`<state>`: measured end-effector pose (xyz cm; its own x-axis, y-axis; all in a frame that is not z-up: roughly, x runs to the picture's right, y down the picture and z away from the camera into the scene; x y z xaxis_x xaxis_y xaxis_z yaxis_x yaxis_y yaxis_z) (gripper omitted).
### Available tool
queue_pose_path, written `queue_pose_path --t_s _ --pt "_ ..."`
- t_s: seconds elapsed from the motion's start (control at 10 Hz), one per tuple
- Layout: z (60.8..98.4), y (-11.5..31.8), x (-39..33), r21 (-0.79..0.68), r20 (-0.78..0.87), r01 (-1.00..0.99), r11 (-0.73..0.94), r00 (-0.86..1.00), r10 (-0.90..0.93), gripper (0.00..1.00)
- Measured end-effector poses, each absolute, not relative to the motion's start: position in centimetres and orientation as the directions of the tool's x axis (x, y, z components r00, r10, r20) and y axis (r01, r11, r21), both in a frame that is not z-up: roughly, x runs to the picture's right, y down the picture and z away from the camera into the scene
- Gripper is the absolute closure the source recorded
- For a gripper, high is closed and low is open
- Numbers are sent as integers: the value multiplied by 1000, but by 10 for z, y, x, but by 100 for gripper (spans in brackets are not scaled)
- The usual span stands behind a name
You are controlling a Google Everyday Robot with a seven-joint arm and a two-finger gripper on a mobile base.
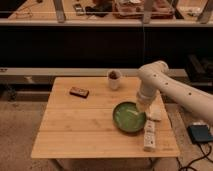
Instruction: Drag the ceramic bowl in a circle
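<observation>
We see warm, soft light falling from above onto the wooden table (85, 125), while the band behind it, across the upper half of the frame, stays dark. The glossy ceramic bowl (125, 120), right of centre, shows pale glare. The gripper (141, 107), at its upper right rim, is dim and shaded.

No text, label or number is readable. The gripper (142, 109) is over the right side of the ceramic bowl (125, 120).

The gripper (142, 111), over the bowl's (126, 119) right rim, is in view at the lower end of the arm (172, 91), which runs off the right edge. The cup's (114, 80) dark contents are too small to tell.
</observation>
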<state>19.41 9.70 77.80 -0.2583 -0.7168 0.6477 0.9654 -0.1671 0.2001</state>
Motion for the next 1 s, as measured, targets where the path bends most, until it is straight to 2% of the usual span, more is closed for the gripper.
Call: queue_pose_path --t_s 0.1,0.3,0.4,0.6,1.0 --pt "779 84 177 187 647 977 -104 -202 -735 97" --pt "784 65 119 176 674 977 123 -28 -738 77" --pt "788 63 101 169 688 964 205 34 -725 70" --pt "791 59 73 158 713 933 324 120 -691 67" --pt "790 59 71 154 710 930 333 130 -692 67"
